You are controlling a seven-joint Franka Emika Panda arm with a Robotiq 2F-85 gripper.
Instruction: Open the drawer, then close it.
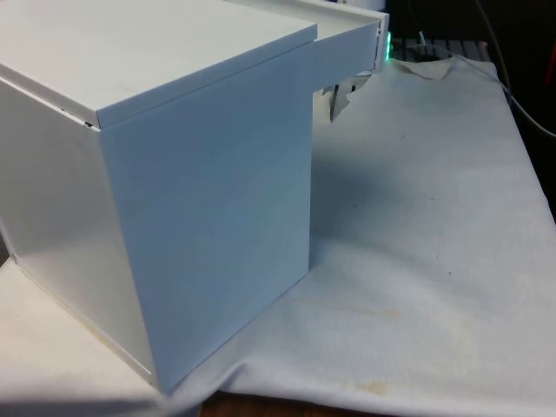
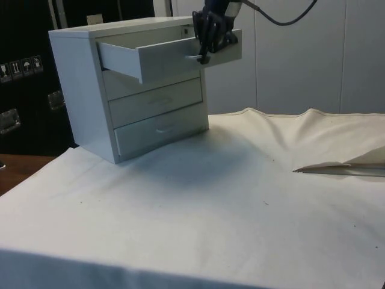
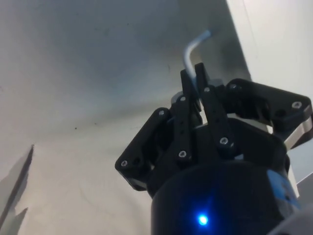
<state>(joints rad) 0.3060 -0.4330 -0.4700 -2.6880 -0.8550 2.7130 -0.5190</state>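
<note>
A white chest of four drawers (image 2: 84, 90) stands on the cloth, with its plain back and side (image 1: 200, 208) turned to the front view. Its top drawer (image 2: 168, 57) is pulled well out, and the drawer's end (image 1: 347, 48) juts past the chest at the front view's right. My black gripper (image 2: 204, 53) comes down from above onto the drawer's front. In the wrist view my gripper (image 3: 198, 81) is shut on the thin silver handle (image 3: 193, 51), which bends out beyond the fingers (image 3: 215, 112). The fingers' tips (image 1: 334, 102) are at the drawer's front.
The middle drawers (image 2: 156, 101) and the bottom drawer (image 2: 159, 129) are shut. The white cloth (image 2: 240, 205) has a raised fold (image 2: 343, 167) at the side view's right. Dark cables (image 1: 521, 95) run along the table's edge at the front view's far right.
</note>
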